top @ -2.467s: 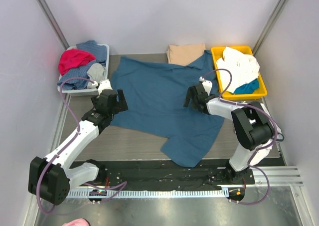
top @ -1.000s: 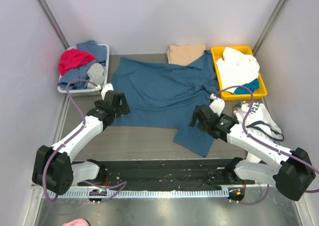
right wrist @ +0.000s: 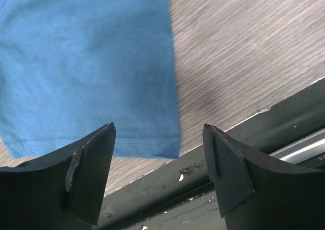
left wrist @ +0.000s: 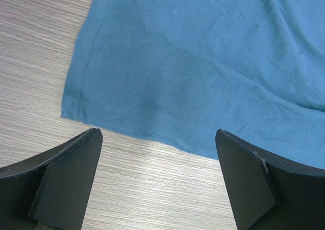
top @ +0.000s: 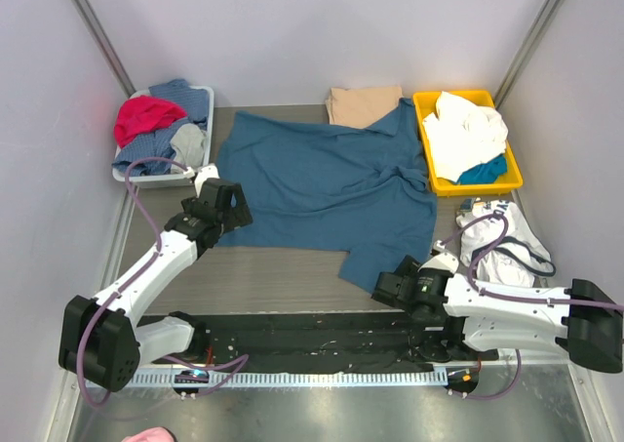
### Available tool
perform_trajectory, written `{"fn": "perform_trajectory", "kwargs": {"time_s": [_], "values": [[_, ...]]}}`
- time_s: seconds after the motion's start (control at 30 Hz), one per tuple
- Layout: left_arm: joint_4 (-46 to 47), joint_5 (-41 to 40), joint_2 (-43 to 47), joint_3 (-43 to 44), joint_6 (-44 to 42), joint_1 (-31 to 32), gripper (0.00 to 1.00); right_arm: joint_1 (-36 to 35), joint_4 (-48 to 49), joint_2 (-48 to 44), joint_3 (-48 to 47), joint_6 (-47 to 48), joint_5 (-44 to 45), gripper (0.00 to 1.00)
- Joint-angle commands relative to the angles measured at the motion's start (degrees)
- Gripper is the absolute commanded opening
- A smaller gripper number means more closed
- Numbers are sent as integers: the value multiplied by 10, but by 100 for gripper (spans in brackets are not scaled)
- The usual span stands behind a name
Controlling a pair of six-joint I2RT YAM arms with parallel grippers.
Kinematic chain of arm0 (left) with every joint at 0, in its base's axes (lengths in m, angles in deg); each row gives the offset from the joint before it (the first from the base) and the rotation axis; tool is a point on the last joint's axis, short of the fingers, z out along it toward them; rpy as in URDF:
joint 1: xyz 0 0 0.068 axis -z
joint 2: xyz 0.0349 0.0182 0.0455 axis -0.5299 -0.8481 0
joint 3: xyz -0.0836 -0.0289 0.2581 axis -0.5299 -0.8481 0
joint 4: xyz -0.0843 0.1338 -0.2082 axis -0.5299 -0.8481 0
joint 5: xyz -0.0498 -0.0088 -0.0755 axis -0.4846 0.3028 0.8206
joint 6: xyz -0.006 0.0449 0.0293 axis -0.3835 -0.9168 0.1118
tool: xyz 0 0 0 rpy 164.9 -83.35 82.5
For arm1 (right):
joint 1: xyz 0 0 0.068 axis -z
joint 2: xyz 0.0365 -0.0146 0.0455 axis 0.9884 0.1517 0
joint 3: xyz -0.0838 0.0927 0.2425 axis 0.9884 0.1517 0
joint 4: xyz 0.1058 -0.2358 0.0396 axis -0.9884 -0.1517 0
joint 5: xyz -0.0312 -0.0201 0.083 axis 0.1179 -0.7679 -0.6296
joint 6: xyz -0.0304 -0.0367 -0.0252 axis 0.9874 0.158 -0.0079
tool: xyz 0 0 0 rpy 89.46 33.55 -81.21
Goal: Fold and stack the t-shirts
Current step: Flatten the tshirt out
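The large teal-blue t-shirt (top: 322,183) lies spread and rumpled across the middle of the table. My left gripper (top: 222,206) is open and empty over the shirt's near-left corner (left wrist: 84,110). My right gripper (top: 387,286) is open and empty just above the shirt's near hem corner (right wrist: 152,133), by the table's front edge. A folded tan-beige t-shirt (top: 364,103) lies at the back centre, its near edge under the blue shirt. No orange t-shirt is in view.
A grey bin (top: 198,97) at the back left holds a red and several blue and grey garments. A yellow bin (top: 426,105) at the back right holds white and teal cloth. A white garment (top: 502,229) lies at the right. A black rail (top: 292,330) runs along the front.
My right arm has swung from the shirt's right side down to the near hem at the front edge. The shirt's lower part has drawn in and bunched. My left gripper has barely moved.
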Motion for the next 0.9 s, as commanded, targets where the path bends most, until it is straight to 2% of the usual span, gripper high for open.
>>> {"fn": "perform_trajectory", "kwargs": {"time_s": [0.0, 0.5, 0.87], "values": [[-1, -6, 9, 15, -2, 1, 100, -4, -9, -20, 15, -52, 28, 76], [-4, -11, 6, 16, -1, 1, 100, -21, 30, 9, 23, -43, 6, 69], [-7, -14, 9, 14, 0, 2, 100, -23, 43, 12, 30, -35, -1, 60]]}}
